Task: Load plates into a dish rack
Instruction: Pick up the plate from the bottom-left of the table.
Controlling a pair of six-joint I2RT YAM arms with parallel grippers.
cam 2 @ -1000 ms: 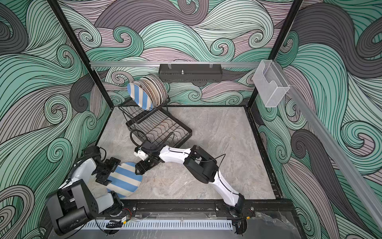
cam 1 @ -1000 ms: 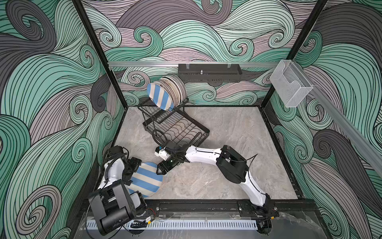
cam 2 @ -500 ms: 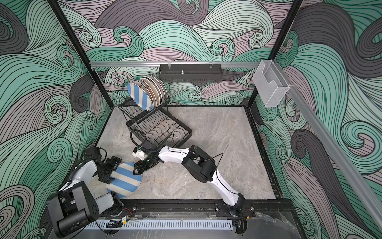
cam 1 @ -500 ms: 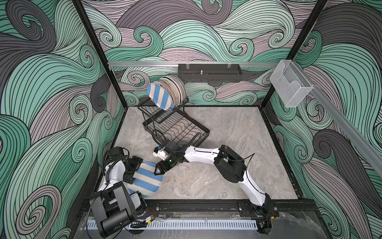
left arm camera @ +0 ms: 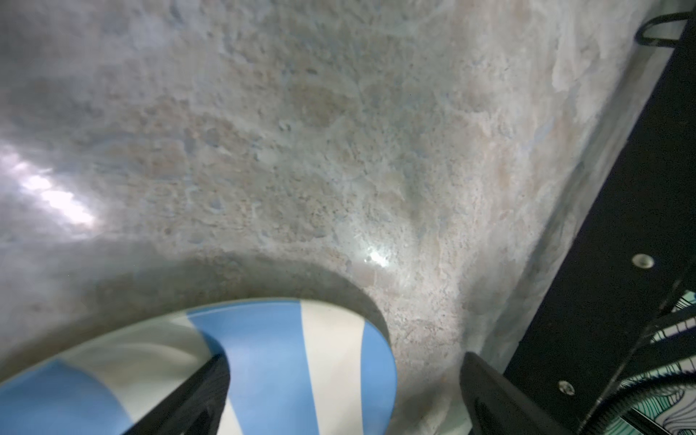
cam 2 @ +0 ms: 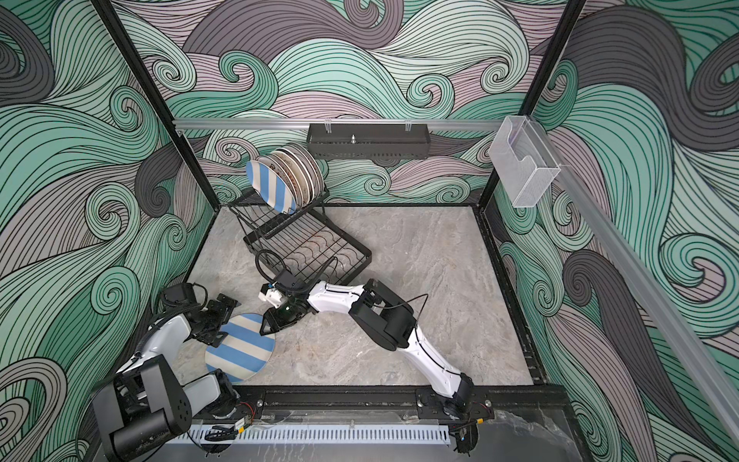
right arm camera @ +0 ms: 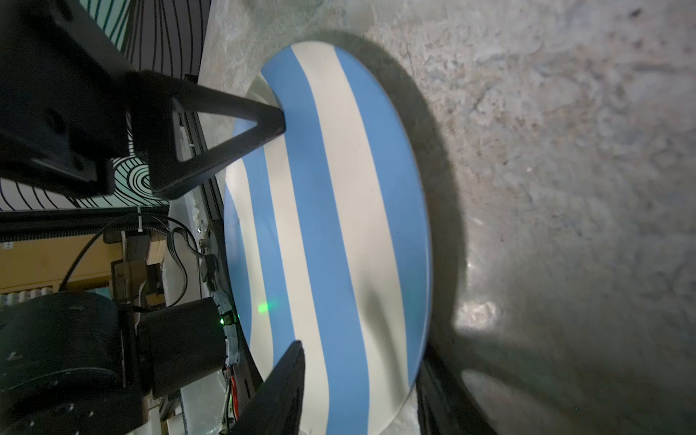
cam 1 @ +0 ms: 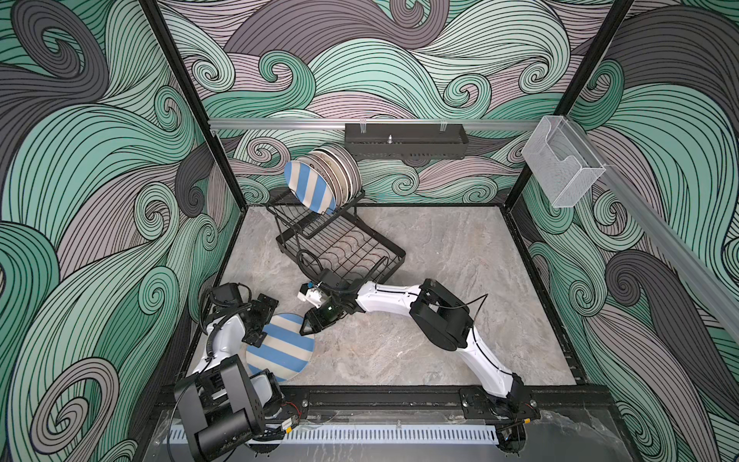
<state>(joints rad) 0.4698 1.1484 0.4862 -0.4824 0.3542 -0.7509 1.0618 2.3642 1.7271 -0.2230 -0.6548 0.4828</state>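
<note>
1. The desk (cam 1: 460, 248) is a mottled grey-beige, stone-look slab with glare patches, boxed in by a black frame (cam 1: 192, 100).
2. Walls (cam 1: 100, 160) on three sides carry swirling teal, lilac and grey wave patterns.
3. An aluminium rail (cam 1: 280, 124) on the back wall holds a black perforated tray (cam 1: 406, 140). A whitish-grey wire-mesh box (cam 1: 564, 168) hangs on the right wall.
4. The dish rack (cam 1: 340, 248) sits angled in the desk's back-left corner. A row of plates (cam 1: 340, 176) stands upright on its upper shelf, a striped one in front.
5. A blue-and-cream striped plate (cam 1: 280, 352) is at the near-left corner, one edge raised, casting a shadow on the desk.
6. The left fingers (left arm camera: 196, 399) are spread wide, one tip resting on the plate's face and the other off beside it.
7. The right fingers (right arm camera: 278, 391) straddle the plate's opposite rim; whether they pinch it, I cannot tell.
</note>
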